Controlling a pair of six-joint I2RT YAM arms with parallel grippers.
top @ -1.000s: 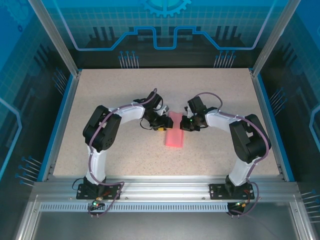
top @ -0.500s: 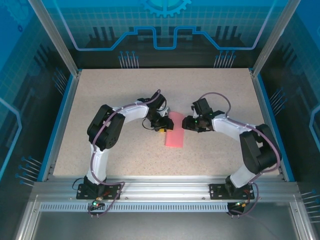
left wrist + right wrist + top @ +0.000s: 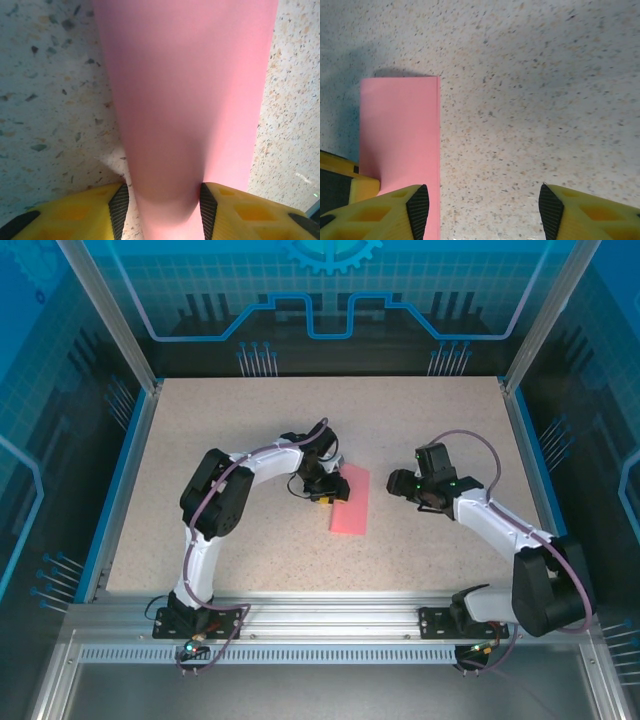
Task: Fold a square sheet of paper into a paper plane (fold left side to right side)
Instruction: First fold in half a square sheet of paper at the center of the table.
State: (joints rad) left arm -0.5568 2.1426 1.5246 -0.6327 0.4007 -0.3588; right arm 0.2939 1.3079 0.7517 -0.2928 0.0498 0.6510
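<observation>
The square sheet of paper (image 3: 352,510) is pink-red and lies folded into a narrow upright strip mid-table. A paper plane is out of view. My left gripper (image 3: 324,493) sits at the strip's upper left edge. In the left wrist view its black pads (image 3: 120,205) stand apart on both sides of a rounded bulge of the paper (image 3: 185,90), so the left gripper (image 3: 161,202) is part open. My right gripper (image 3: 402,483) hangs to the right of the strip, apart from it. It is open (image 3: 480,207) over bare table, with the paper (image 3: 400,130) at its left finger.
The speckled table (image 3: 220,430) is ringed by a blue rim and aluminium posts. In the right wrist view the left gripper's yellow finger (image 3: 337,180) shows beside the paper's left edge. Free table lies behind and on both sides of the strip.
My right gripper has opened and drawn back to the right, off the paper. The left gripper has stayed on the strip's left edge, and the strip has not shifted.
</observation>
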